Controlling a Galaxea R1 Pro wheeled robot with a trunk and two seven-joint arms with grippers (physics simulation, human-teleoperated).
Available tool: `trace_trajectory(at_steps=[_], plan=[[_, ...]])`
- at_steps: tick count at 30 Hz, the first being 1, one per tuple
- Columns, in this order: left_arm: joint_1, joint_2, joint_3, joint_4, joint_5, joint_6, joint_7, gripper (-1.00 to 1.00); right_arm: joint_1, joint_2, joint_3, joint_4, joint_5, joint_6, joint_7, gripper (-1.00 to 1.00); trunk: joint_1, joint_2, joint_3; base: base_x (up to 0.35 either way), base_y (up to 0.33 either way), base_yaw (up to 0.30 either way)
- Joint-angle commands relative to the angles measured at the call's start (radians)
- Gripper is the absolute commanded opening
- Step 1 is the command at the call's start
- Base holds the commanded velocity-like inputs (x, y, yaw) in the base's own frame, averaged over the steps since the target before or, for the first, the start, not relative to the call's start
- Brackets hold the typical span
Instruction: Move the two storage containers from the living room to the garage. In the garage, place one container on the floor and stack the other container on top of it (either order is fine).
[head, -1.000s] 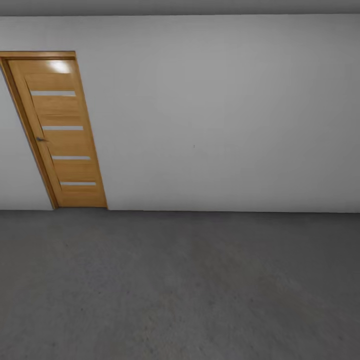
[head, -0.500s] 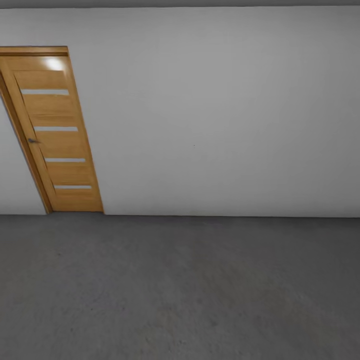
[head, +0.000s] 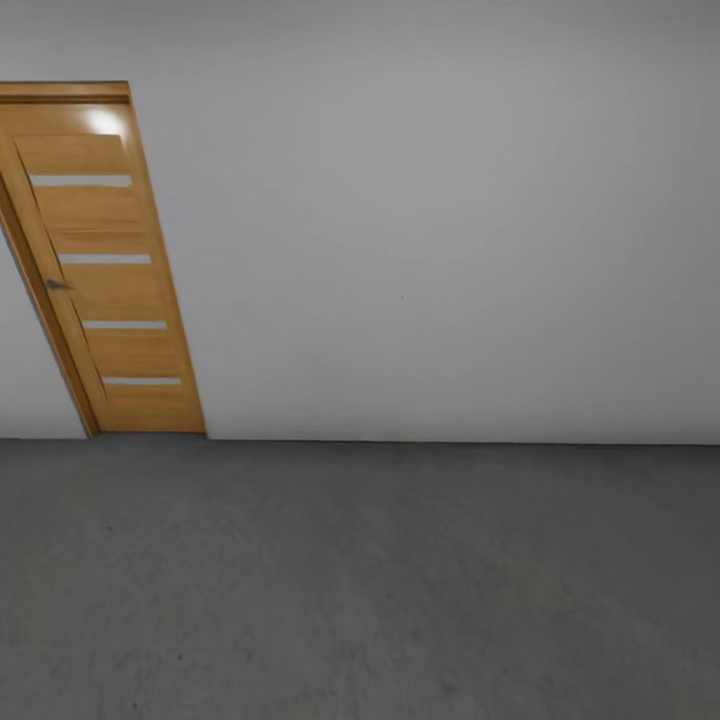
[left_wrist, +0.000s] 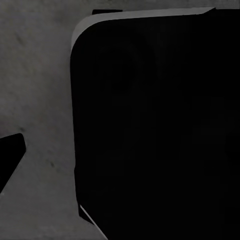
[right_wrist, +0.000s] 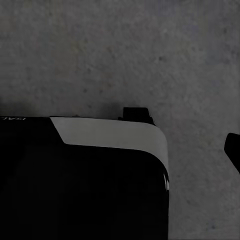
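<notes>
Far left of garage: wooden door (head: 100, 260) in white wall (head: 430, 230); concrete floor (head: 360, 580) near. Containers not seen, so grip pts and handling can't be judged. Wrist views: dark robot body (left_wrist: 155, 125) over floor. Jaw state: can't tell, both arms.

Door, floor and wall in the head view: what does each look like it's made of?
Door: apparently light wood with a satin varnish, judging by the warm grain and a soft glare near its top; four pale horizontal strips could be frosted glass. Floor: rough, matte concrete, mottled dark grey. Wall: smooth, matte white, probably painted plaster; no texture shows.
</notes>
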Motion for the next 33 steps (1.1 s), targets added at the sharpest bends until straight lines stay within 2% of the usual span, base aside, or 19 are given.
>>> trace_trajectory(at_steps=[1, 11, 33], plan=[[0.001, 0.000, 0.000, -0.002, 0.000, -0.001, 0.000, 1.00, -0.001, 0.000, 0.001, 0.001, 0.000, -0.004, 0.000, 1.00, 0.001, 0.000, -0.001, 0.279, 0.242, 0.000], [0.001, 0.000, 0.000, -0.002, 0.000, -0.001, 0.000, 1.00, -0.001, 0.002, 0.000, 0.001, 0.000, -0.003, -0.002, 1.00, 0.001, 0.000, -0.003, 0.251, 0.261, 0.021], [0.001, 0.000, 0.001, -0.002, 0.000, -0.001, 0.000, 1.00, -0.001, 0.005, 0.002, 0.001, 0.002, -0.004, -0.004, 1.00, 0.001, 0.000, -0.030, 0.228, 0.264, 0.175]])
